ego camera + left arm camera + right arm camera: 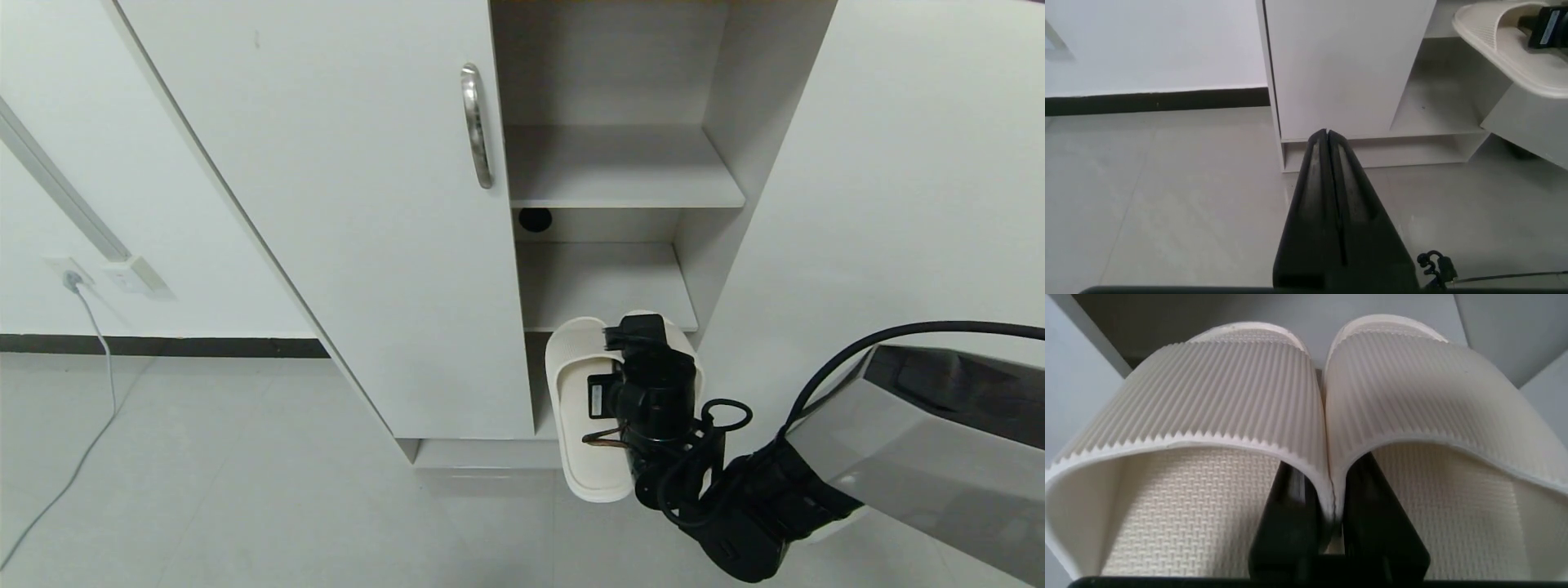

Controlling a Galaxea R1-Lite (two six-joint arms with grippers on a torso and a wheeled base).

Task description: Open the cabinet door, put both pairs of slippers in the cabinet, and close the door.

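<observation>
The right gripper (635, 343) grips a pair of cream slippers (575, 384). In the right wrist view one finger (1290, 523) goes under the ribbed strap of each slipper. The two fingers clamp the slippers' adjoining inner sides between them, so the pair (1225, 400) sits side by side around the gripper (1328, 514) with the toes pointing away from it.

From the head view the slippers hang in the air in front of the cabinet's (735, 98) open right half. Their toes are at the front edge of the lower shelf (604, 282) and their heels are out over the floor (245, 490). The upper shelf (620, 167) is well above them. The right door (898, 180) stands swung open beside the arm, and the left door (351, 204) with its metal handle (477, 126) is shut.

The left gripper (1327, 143) has its fingers pressed together on nothing. It sits low over the floor, pointing toward the cabinet's base, well apart from the slippers (1503, 37).
</observation>
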